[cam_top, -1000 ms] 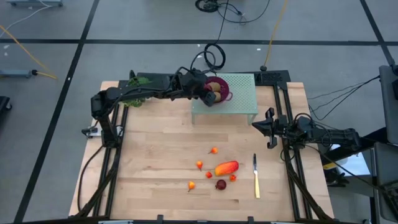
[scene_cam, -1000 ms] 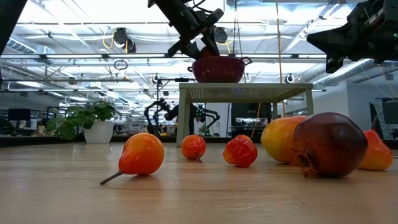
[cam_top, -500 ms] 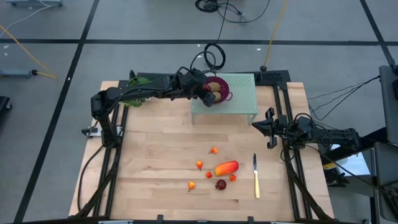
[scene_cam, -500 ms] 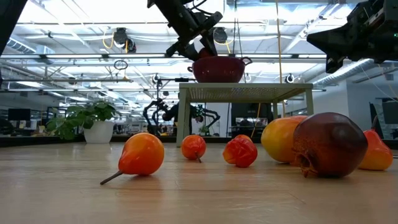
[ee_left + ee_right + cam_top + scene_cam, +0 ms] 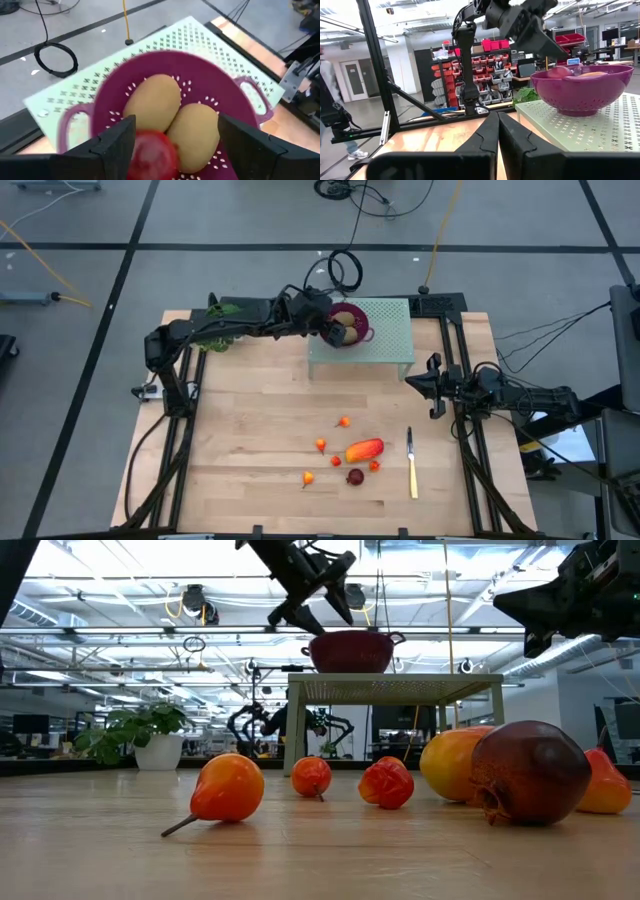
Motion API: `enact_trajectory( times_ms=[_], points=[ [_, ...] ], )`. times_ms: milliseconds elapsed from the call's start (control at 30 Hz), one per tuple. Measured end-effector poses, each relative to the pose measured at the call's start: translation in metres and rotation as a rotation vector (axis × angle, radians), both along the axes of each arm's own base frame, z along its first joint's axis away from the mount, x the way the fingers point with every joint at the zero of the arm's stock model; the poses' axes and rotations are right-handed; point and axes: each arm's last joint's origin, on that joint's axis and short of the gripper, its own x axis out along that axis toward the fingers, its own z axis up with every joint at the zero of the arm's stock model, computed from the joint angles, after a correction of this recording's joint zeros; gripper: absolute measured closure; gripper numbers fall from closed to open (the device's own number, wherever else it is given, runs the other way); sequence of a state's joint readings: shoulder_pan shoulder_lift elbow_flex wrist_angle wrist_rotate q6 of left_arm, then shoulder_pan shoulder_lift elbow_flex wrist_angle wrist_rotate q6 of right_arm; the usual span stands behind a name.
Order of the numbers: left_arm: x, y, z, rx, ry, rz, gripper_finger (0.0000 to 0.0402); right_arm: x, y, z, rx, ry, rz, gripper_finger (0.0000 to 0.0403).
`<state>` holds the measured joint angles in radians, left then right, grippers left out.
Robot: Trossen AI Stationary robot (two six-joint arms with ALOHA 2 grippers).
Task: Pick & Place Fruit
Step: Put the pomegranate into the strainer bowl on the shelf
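In the left wrist view, the dark red ball (image 5: 152, 155) is blurred and cut off at the picture's lower edge. The purple perforated colander (image 5: 350, 650) hides its contents in the low view. The elongated orange-red piece (image 5: 452, 765) is partly hidden behind the dark red-brown ball (image 5: 530, 772).

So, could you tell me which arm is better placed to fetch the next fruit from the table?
Probably the right. Its gripper, shut and empty, waits at the table's right edge, close to the fruit. The left gripper hangs open above the bowl, at the far end of the table.
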<state>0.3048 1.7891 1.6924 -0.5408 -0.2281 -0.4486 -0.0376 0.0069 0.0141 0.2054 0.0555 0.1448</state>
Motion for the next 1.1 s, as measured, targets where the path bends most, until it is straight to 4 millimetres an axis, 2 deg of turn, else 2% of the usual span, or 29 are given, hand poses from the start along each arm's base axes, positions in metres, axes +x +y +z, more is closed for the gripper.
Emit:
enact_trajectory(
  times_ms=[200,367,533,800,1100],
  points=[
    [-0.016,-0.003,0.029,0.034,-0.092,0.001,0.0119,0.000,0.000,0.000,-0.001,-0.005,0.002,0.0399],
    [-0.030,-0.019,0.046,0.027,-0.110,-0.019,0.0119,0.000,0.000,0.000,-0.001,-0.004,0.003,0.0399],
    [-0.037,-0.044,0.043,-0.027,-0.018,-0.055,0.0134,0.000,0.000,0.000,-0.001,-0.005,0.003,0.0399],
    [-0.039,-0.079,0.035,-0.040,0.101,-0.121,0.0205,0.000,0.000,0.001,-0.001,-0.007,0.003,0.0399],
    [-0.036,-0.105,0.036,-0.034,0.083,-0.155,0.0310,0.000,0.000,0.001,0.016,-0.008,0.007,0.0399]
  ],
)
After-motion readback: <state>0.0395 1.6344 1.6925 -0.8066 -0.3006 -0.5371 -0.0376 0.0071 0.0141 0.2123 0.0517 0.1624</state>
